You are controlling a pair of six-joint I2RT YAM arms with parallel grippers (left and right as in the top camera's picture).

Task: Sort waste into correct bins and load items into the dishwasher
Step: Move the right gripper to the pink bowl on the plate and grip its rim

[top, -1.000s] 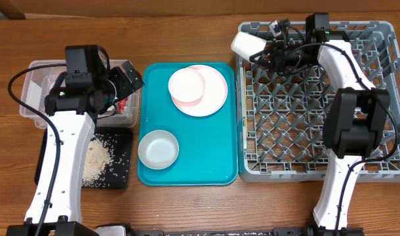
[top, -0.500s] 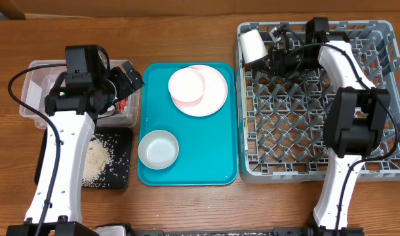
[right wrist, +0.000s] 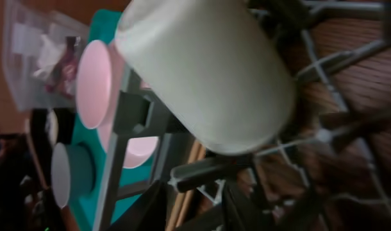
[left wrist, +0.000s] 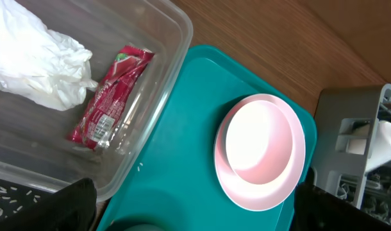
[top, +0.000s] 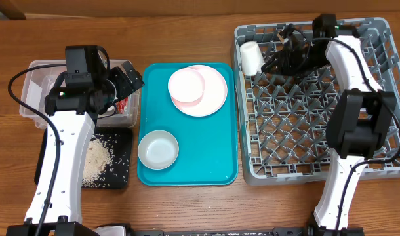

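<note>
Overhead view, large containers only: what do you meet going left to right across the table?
Tub → teal tray → rack. The black tray is left out because it sits within the tub's left-to-right span.

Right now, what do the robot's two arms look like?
Both arms are built alike: smooth white links joined by chunky black joint housings. The left arm has a thin black cable looping beside it; the right arm carries tangled black cables near its wrist. The fingers look black.
</note>
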